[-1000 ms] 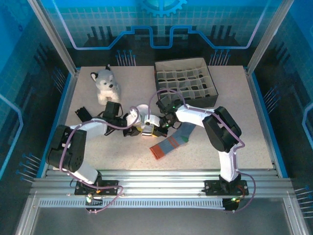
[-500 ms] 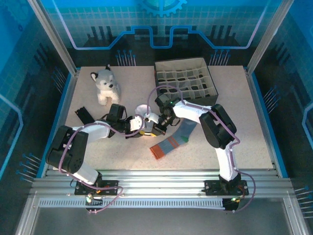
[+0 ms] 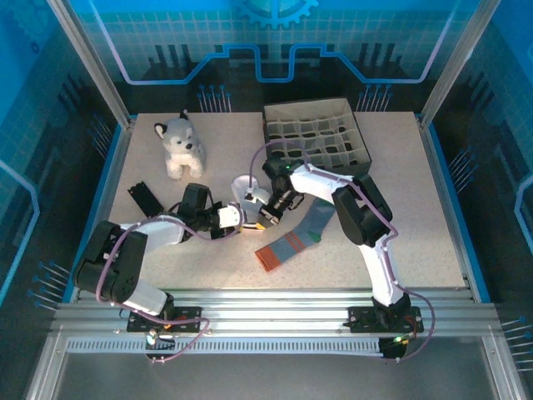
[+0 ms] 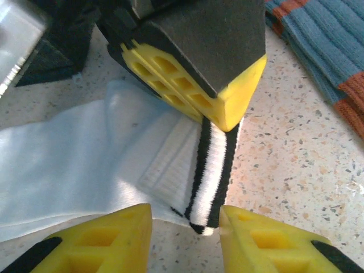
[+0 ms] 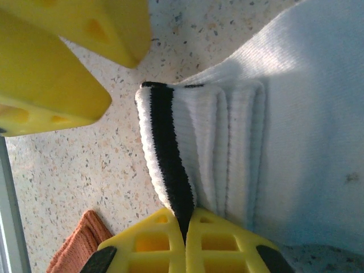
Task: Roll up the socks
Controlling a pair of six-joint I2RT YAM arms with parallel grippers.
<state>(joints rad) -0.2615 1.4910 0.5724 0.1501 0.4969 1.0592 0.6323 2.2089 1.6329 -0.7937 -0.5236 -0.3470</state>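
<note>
white sock (image 3: 242,182) lies mid-table, its striped cuff folded over and pinched tight by the right gripper (image 3: 268,212). over the last second the left gripper (image 3: 240,219) has slid in toward that fold and narrowed. its fingers (image 4: 116,242) now stand apart astride the cuff end, not clamping it. this is likely a second hold to start the roll. blue sock (image 3: 301,236) lies flat just beside. the right wrist view shows the fold's stacked layers, which the top view is too far off to make out.
</note>
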